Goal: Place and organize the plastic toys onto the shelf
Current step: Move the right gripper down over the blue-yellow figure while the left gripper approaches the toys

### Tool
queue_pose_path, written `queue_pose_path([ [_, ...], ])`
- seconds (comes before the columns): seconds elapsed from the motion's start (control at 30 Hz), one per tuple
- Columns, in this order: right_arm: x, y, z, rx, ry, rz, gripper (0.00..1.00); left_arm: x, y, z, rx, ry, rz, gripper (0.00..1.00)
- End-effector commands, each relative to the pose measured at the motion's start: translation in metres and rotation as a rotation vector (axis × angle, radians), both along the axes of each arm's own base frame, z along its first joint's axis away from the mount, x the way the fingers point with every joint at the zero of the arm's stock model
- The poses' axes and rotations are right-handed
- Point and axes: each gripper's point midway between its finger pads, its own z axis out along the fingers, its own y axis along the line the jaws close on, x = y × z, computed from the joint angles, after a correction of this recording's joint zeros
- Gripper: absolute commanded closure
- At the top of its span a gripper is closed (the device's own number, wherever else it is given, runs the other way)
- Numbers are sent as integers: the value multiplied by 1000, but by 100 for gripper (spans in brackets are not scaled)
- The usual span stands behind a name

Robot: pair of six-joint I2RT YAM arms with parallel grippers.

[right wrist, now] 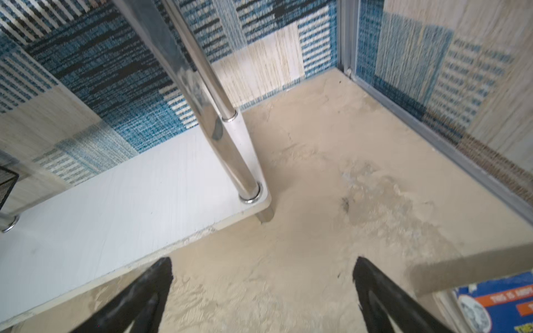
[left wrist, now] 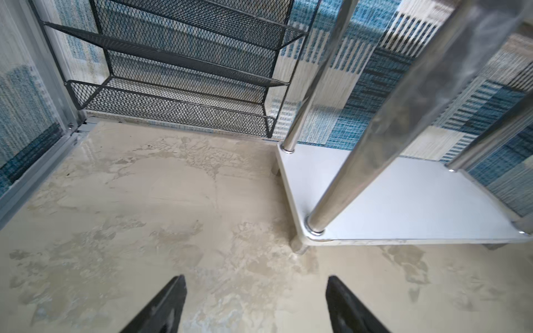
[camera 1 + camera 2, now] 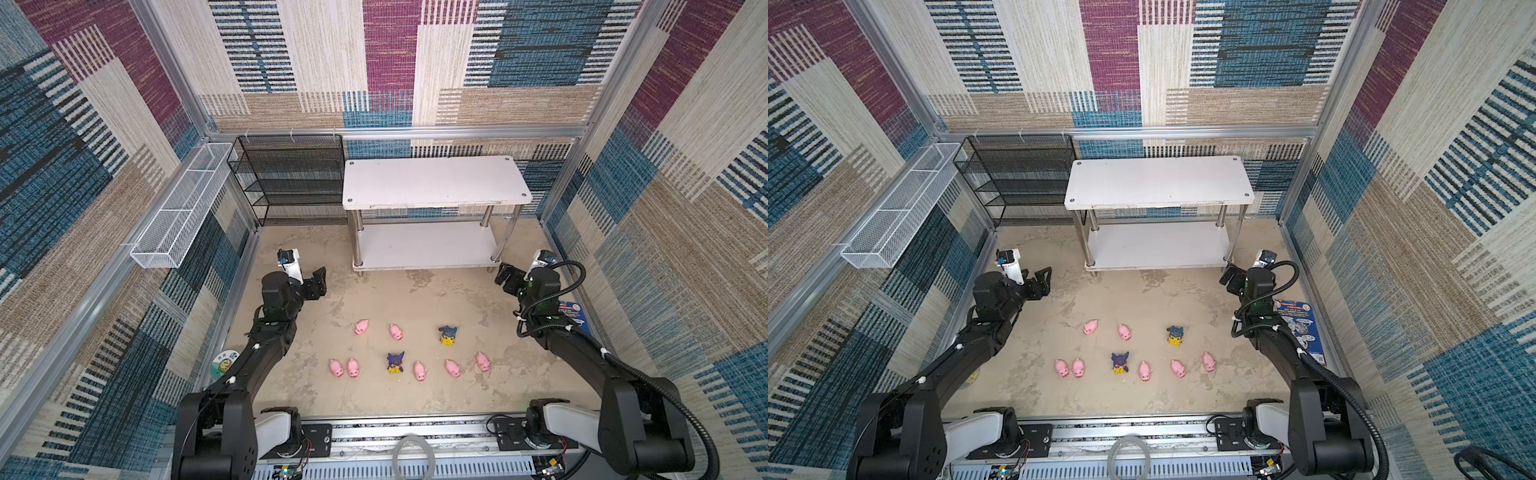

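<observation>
On the mottled floor (image 3: 374, 299) sit toys (image 3: 419, 370) — patchwork walls (image 3: 324, 62) around.

Seven pink pigs (image 3: 361, 327) and two blue-hooded yellow toys (image 3: 395, 363) are counted, with one shelf (image 3: 436, 183), one rack (image 3: 291, 178), one basket (image 3: 178, 212).

We can read only one text, and only in part. On the blue printed sheet (image 1: 496, 302), which lies on the tabletop just beside the right jaws, an orange band carries white capitals beginning "THIS IS"; the letters after that are blurred. In both top views the sheet's print is too small for us to read. The round green lid (image 3: 223, 365), well behind the left jaws, bears small marks we cannot make out.
</observation>
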Motion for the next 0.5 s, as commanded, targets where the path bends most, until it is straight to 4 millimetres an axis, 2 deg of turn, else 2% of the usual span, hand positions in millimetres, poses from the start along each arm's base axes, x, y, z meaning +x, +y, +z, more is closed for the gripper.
queue_pose_path([
  [0.0,-17,25,-23,103,111,97,8,-13,-6,0,-64,38,55,19],
  [0.13,-31,40,-28,110,113,146,8,-29,-36,4,-20,58,-6,19],
  [0.2,-37,46,-24,115,95,175,8,-37,-50,2,11,83,-36,20],
  [0.47,-43,84,-22,114,137,321,8,-72,-93,6,52,137,-149,19],
])
